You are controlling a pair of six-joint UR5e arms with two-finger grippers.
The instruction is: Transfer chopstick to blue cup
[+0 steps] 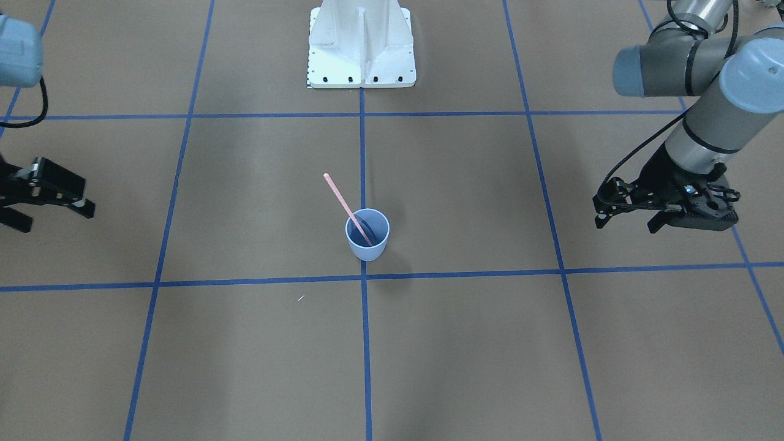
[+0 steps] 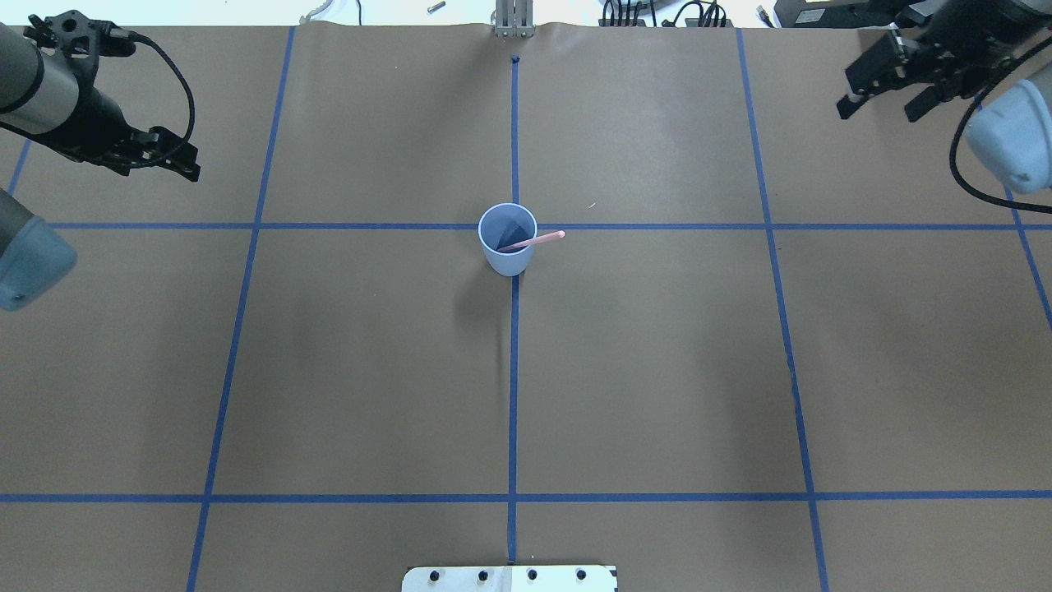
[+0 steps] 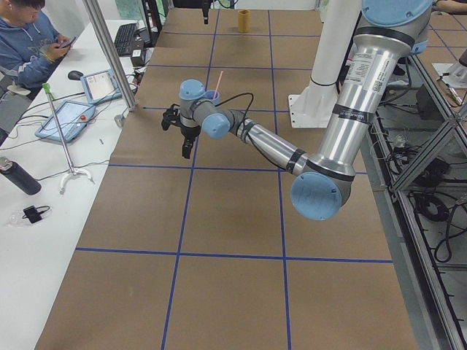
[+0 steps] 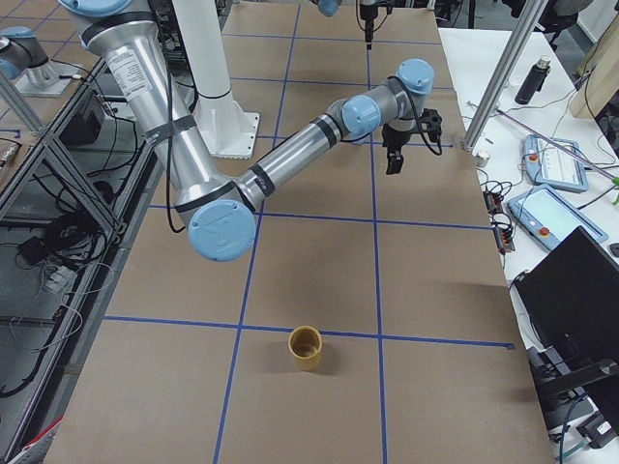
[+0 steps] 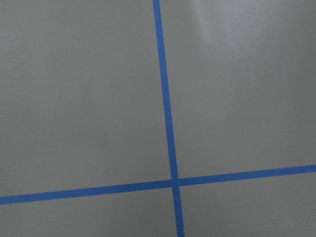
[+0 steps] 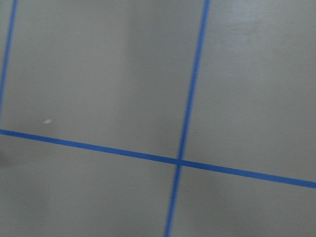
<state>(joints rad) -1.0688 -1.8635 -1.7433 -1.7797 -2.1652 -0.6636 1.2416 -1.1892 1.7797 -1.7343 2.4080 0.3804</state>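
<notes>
1. Blue cup (image 2: pixel 508 238) stands upright mid-bench, on the centre blue tape line (image 1: pixel 362 147), right by a crossing of the lines.
2. Chopstick (image 1: pixel 345 205) is in the blue cup: low end inside, shaft leaning on the rim, top end sticking out toward the robot's right.
3. Left fingers (image 1: pixel 655 223) are spread wide and hold nothing (they hover above the bench (image 1: pixel 245 355), well apart from the cup).
4. Right fingers (image 1: pixel 76 204) are also wide and hold nothing, out at the opposite side.
5. Both wrist cameras show only bare bench and crossing tape.
6. Tan cup (image 4: pixel 307 348) stands alone near the bench end on the robot's right.
</notes>
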